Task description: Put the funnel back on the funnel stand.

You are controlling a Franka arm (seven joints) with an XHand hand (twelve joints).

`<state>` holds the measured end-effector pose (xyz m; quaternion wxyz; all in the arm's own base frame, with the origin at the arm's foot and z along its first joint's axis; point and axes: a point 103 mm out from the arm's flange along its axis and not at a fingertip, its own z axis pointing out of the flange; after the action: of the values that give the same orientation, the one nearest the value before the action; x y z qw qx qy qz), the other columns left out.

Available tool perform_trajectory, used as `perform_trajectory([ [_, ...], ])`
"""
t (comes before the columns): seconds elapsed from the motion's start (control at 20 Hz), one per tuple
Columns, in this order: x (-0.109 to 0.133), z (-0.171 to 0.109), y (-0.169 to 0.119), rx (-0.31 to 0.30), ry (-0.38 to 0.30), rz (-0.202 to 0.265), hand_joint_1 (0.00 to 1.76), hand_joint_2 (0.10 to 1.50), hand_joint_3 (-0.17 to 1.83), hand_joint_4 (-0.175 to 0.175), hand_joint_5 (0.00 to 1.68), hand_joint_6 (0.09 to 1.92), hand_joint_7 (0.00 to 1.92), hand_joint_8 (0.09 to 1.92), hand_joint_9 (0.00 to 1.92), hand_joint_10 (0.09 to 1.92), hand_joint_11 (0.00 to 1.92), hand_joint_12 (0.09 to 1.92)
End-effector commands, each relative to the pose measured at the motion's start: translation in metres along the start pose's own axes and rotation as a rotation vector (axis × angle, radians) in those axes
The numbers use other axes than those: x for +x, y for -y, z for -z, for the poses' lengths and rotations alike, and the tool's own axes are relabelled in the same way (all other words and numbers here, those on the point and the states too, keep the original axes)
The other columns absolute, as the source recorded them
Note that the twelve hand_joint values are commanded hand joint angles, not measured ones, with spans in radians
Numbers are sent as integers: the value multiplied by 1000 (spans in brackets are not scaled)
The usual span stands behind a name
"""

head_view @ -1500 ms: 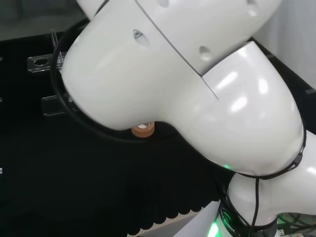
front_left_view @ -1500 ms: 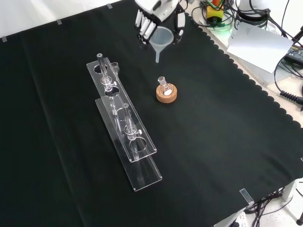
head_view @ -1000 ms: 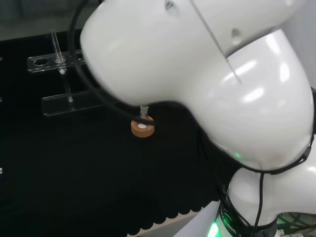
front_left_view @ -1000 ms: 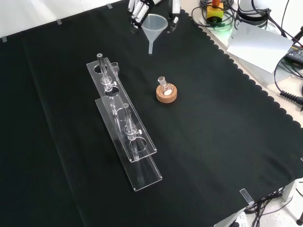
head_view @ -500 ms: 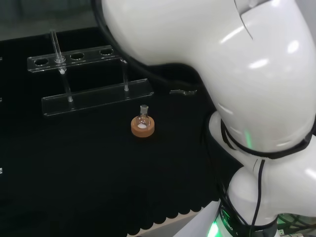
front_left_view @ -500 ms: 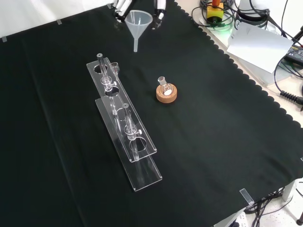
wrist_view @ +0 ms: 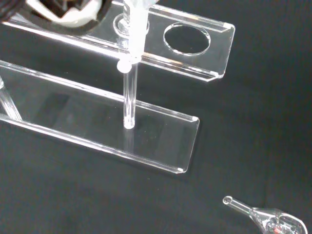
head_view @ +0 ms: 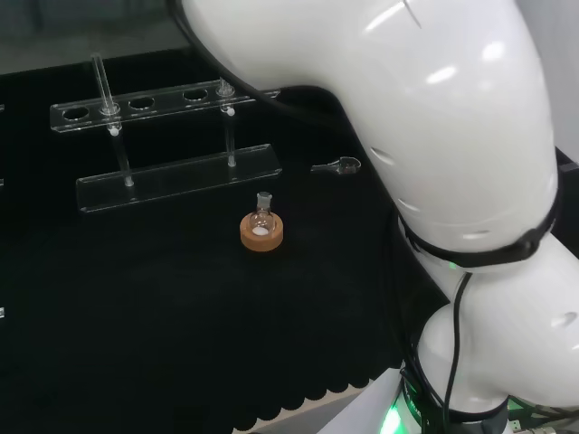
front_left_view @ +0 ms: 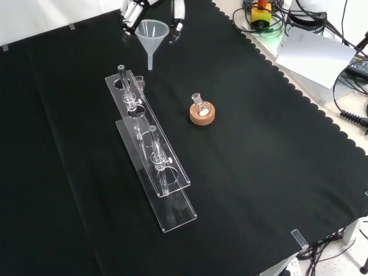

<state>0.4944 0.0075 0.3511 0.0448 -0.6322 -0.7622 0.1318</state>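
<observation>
In the front view the hand [front_left_view: 150, 8] reaches in from the top edge, its fingers [front_left_view: 131, 12] curled around the rim of the funnel [front_left_view: 151, 33] and clamped on it. The funnel hangs upright in the air, mouth up and spout down, above the black cloth just beyond the far end of the stand [front_left_view: 150, 150], not yet seated in any hole. Its spout tip sits near the stand's upper plate, close to the end hole.

The stand is clear plastic, a base plate and a raised plate with round holes, lying lengthwise on the bench [front_left_view: 276, 172]. A small flask [front_left_view: 199, 105] rests in a cork ring [front_left_view: 202, 115] to the right of the stand, well apart from the funnel.

In the wrist view the stand's end hole [wrist_view: 186, 38] shows open, and a small glass piece [wrist_view: 265, 217] lies on the cloth near the stand's end.
</observation>
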Motion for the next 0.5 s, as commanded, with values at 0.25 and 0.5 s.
perform_trajectory([
  [0.25, -23, -2, -49, -43, -37, 1, 870, 704, 627, -14, 843, 624, 669, 646, 1123, 350, 862, 1177],
  [0.5, -28, -3, -64, -5, -43, -3, 872, 704, 627, -15, 846, 626, 669, 646, 1122, 349, 861, 1176],
])
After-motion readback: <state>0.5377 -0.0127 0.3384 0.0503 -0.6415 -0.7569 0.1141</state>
